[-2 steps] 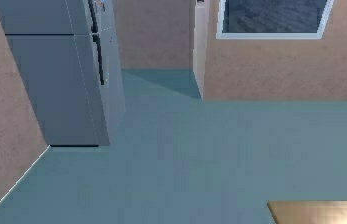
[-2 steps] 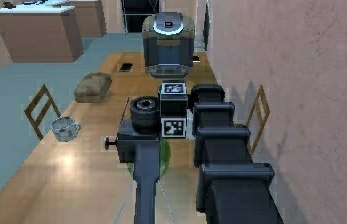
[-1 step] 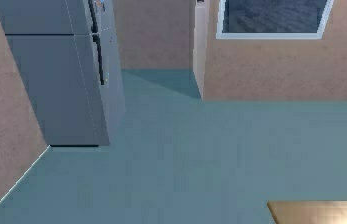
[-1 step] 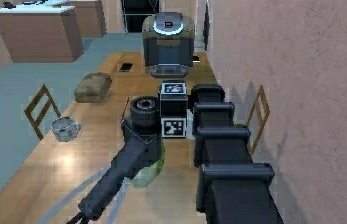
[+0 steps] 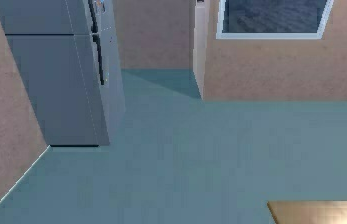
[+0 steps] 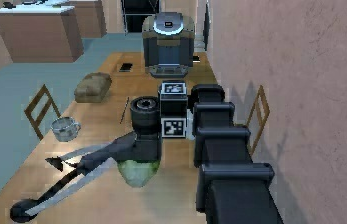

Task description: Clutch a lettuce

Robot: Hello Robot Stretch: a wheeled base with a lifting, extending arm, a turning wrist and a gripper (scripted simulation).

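On the wooden table (image 6: 109, 112) in the arm side view lies a pale green, round, leafy lump that looks like a lettuce (image 6: 136, 173). The dark arm rises from the bottom edge, with its two white marked squares beside the gripper's body. The gripper (image 6: 37, 186) stretches its thin fingers (image 6: 81, 157) down to the left, starting right at the lettuce. The lettuce rests on the tabletop under the gripper's body, so I cannot tell whether the gripper holds anything.
On the table also stand a dark coffee machine (image 6: 169, 45), a brown loaf (image 6: 93, 87), a small metal bowl (image 6: 65, 127) and a flat dark item (image 6: 127, 67). Chairs (image 6: 41, 105) (image 6: 257, 112) flank it. Ahead are a grey fridge (image 5: 66, 70), a window (image 5: 276, 18) and the table corner (image 5: 316, 212).
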